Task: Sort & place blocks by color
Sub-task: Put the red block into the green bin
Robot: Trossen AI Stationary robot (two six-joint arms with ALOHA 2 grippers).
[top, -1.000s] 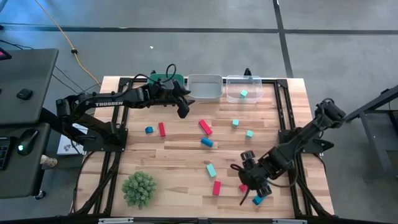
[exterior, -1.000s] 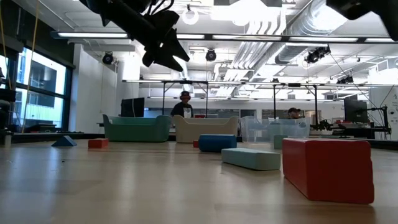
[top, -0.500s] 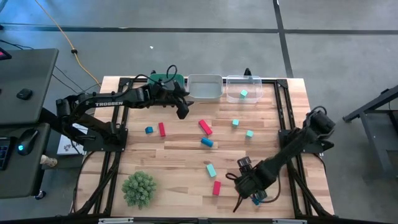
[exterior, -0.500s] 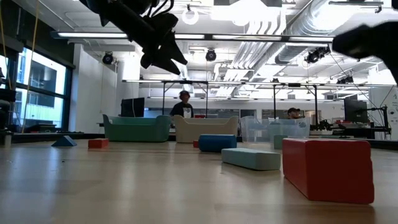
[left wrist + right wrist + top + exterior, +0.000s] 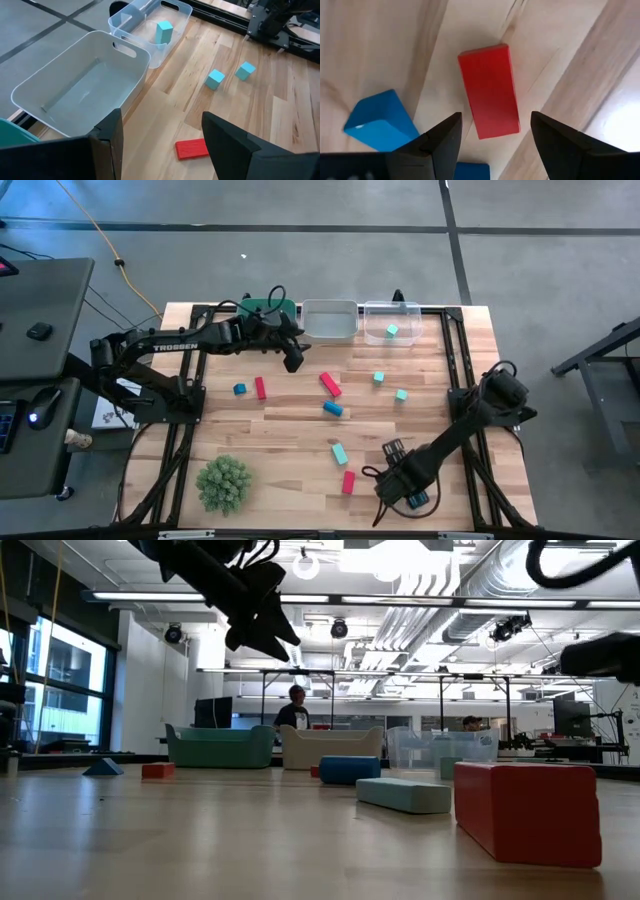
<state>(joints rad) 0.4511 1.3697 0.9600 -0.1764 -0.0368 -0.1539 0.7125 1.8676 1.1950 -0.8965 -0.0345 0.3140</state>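
Item one, left gripper [image 5: 292,358]: fingers spread, holding nothing, hanging near the bins at the table's far edge, as it did a second ago.

Item two, blocks, scattered across the table's middle; one teal block [image 5: 392,331] already lies in the clear bin [image 5: 375,309].

Item three, right gripper [image 5: 493,146]: fingers spread, empty, right over a red bar [image 5: 489,91] beside a blue block [image 5: 379,119] at the near right. A second ago it stood farther from the near edge.

You'll likely find the bar light, rigid and smooth; take it across its narrow width.
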